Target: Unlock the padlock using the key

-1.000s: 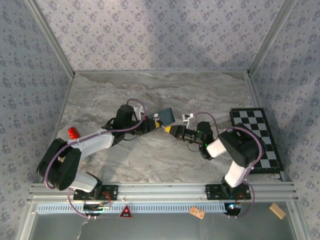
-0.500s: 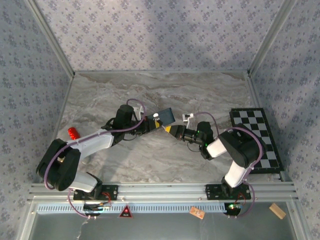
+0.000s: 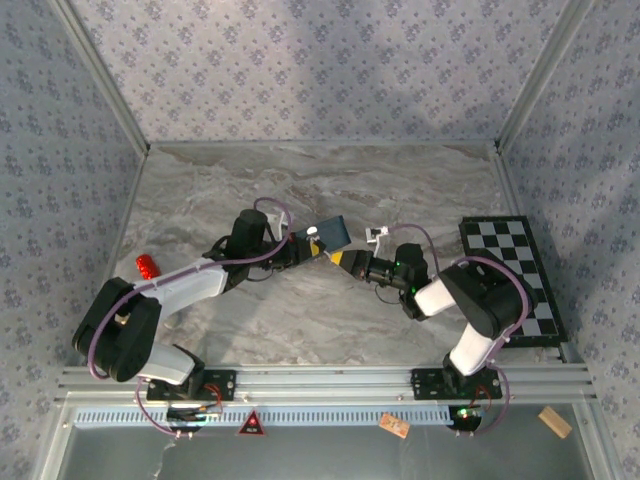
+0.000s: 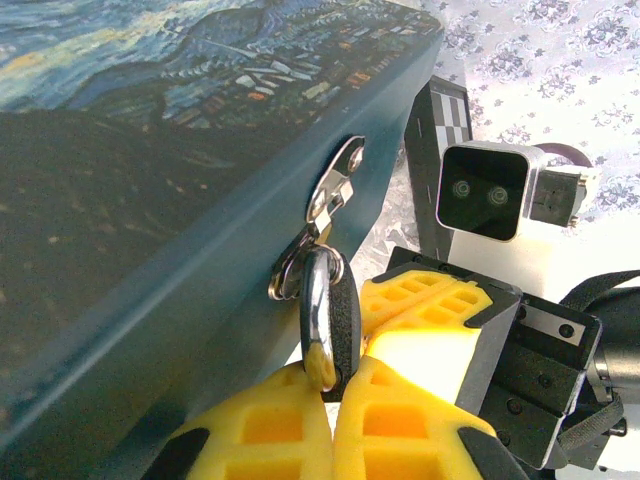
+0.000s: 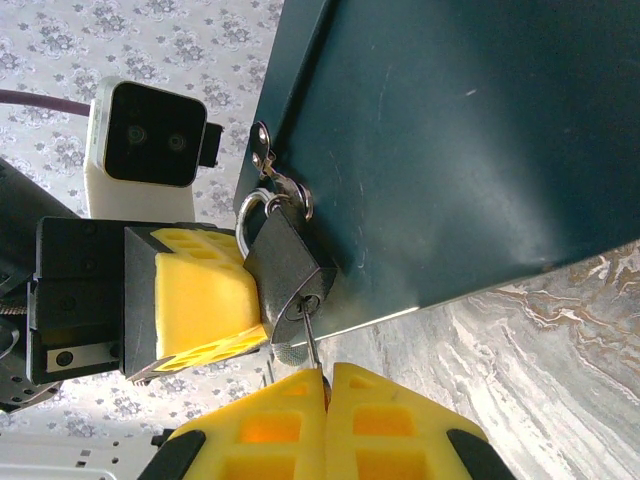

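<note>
Near the middle of the marble table (image 3: 420,190) sits the blue tin (image 5: 450,150), the left gripper (image 4: 333,390) clamped on the padlock (image 5: 290,268) hanging from its hasp (image 5: 265,150), and the right gripper (image 5: 326,385) pinching the key (image 5: 312,338), blade tip seated in the padlock's keyhole.

The padlock (image 5: 289,268) is dark, matt, smooth metal.

The place was a robot test cell in a lab. A grey marble-patterned tabletop (image 3: 200,200) was boxed in by upright panels of blue-grey floral-print covering (image 3: 300,70). A silvery aluminium extrusion rail (image 3: 320,380) ran along the near edge. Bolted to it were a white-and-black left robot arm (image 3: 185,285) and a matching right robot arm (image 3: 470,300). A black-and-white checkerboard sheet (image 3: 505,238) lay flat at the table's right side.
</note>
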Tool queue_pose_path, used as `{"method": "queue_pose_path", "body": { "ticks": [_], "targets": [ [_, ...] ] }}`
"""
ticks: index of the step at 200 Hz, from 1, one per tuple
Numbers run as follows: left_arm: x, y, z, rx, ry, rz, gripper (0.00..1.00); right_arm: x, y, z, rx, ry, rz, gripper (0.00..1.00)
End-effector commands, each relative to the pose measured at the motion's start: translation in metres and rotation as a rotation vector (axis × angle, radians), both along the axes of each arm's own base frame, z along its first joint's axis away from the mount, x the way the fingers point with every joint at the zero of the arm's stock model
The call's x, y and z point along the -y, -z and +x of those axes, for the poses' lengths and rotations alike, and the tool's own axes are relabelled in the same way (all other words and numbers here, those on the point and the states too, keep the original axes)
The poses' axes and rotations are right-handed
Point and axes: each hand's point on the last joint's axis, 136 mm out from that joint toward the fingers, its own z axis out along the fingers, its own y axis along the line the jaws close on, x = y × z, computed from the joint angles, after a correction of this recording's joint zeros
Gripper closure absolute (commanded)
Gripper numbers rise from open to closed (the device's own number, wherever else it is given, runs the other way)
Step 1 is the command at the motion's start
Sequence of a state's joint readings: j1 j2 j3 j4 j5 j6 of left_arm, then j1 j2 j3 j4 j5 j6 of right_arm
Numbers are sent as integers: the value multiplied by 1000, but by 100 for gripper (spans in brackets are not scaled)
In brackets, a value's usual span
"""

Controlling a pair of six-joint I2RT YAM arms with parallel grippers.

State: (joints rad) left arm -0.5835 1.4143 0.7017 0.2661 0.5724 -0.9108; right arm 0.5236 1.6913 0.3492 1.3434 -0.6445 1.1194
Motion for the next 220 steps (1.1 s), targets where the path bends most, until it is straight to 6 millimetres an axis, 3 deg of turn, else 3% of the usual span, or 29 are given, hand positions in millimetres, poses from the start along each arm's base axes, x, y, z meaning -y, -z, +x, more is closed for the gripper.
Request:
{"method": "queue_pose_path", "body": {
  "ticks": [1,31,64,153,220],
  "targets": [
    [13,-37,0,131,56,-82,100,-5,-16,-4,47,-22,37,100],
    [23,-43,-7,139,83,-102,100,-11,-29,-7,76,-35,58,100],
    [30,-50,-13,158,110,-122,100,-5,-36,-5,92,-20,67,100],
    [31,-67,-24,157,168,-170,100,10,-53,-20,228,-42,39,100],
    [32,-85,-36,172,200,-206,100,16,-66,-17,242,-25,62,100]
  ]
}}
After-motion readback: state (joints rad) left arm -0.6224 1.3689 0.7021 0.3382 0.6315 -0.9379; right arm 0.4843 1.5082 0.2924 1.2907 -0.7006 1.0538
